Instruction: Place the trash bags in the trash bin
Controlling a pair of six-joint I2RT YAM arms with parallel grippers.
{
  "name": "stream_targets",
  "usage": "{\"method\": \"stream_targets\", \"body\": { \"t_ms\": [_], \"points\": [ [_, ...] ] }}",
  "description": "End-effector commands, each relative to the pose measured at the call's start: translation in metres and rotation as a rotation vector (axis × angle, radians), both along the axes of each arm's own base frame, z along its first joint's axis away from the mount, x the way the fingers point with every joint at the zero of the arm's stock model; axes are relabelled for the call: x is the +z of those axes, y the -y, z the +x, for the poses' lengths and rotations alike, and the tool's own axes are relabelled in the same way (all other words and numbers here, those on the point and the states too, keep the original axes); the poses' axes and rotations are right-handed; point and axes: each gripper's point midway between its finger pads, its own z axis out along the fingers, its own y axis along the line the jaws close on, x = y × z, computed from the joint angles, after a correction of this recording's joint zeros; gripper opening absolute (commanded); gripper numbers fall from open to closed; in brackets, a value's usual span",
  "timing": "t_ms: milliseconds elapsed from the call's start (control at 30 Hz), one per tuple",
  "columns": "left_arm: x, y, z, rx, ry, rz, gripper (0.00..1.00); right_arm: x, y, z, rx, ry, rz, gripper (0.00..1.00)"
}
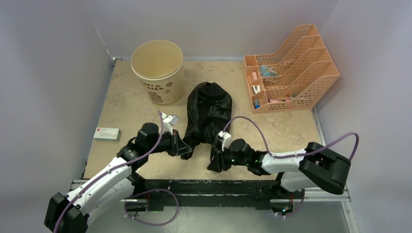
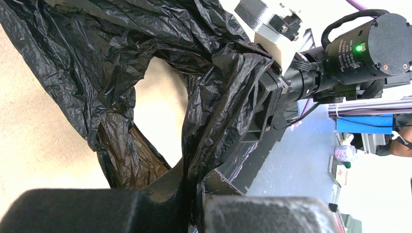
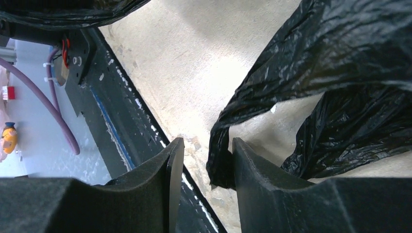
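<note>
The black trash bag (image 1: 206, 114) lies crumpled on the beige table between my grippers, its loop handles toward the near edge. The cream trash bin (image 1: 158, 73) stands upright and open at the back left, apart from the bag. My left gripper (image 1: 187, 150) is shut on a fold of the bag's film (image 2: 97, 58); its jaws (image 2: 194, 194) are pressed together with plastic between them. My right gripper (image 1: 217, 160) is open, its jaws (image 3: 208, 145) apart, with a strip of the bag's handle (image 3: 221, 160) hanging in the gap against the right finger.
An orange mesh desk organiser (image 1: 289, 68) with small items stands at the back right. A small white box (image 1: 107, 134) lies at the left edge. The black rail (image 1: 209, 187) of the table's near edge runs just in front of both grippers. Walls close in on three sides.
</note>
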Motion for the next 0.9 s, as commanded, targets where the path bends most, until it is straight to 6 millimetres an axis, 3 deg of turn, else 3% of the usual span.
{"method": "stream_targets", "body": {
  "t_ms": [0, 167, 300, 433, 567, 867],
  "points": [
    [0.013, 0.003, 0.005, 0.002, 0.042, -0.022, 0.00, 0.009, -0.012, 0.010, -0.009, 0.044, 0.014, 0.44],
    [0.012, 0.003, 0.005, 0.005, 0.038, -0.021, 0.00, 0.005, -0.006, 0.023, -0.103, 0.066, -0.022, 0.53],
    [0.011, 0.002, 0.005, 0.008, 0.039, -0.017, 0.00, 0.012, -0.007, 0.019, -0.087, 0.079, 0.005, 0.43],
    [0.012, 0.002, 0.006, 0.010, 0.043, -0.017, 0.00, 0.013, -0.010, 0.013, -0.055, 0.070, 0.009, 0.39],
    [0.013, 0.000, 0.006, 0.017, 0.045, -0.013, 0.00, 0.017, -0.007, 0.014, -0.078, 0.066, 0.013, 0.58],
    [0.013, -0.003, 0.008, 0.045, 0.052, -0.004, 0.00, 0.012, 0.002, 0.001, -0.117, -0.027, 0.029, 0.55]
  ]
}}
